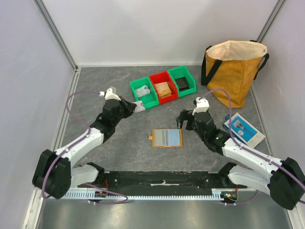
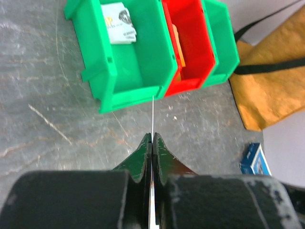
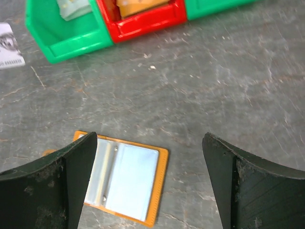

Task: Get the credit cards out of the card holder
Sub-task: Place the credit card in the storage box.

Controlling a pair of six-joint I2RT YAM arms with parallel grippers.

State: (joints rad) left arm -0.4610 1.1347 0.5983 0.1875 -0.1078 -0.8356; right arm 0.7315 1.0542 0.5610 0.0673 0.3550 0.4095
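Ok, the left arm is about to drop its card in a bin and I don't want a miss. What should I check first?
1. Left gripper shut on the card: ok.
2. Card above the green bin: cannot tell; its edge reaches the front wall.
3. Right gripper open, holding nothing: ok.
4. Holder lying open on the table: ok.
5. More cards in the holder: cannot tell; only pale panels show.
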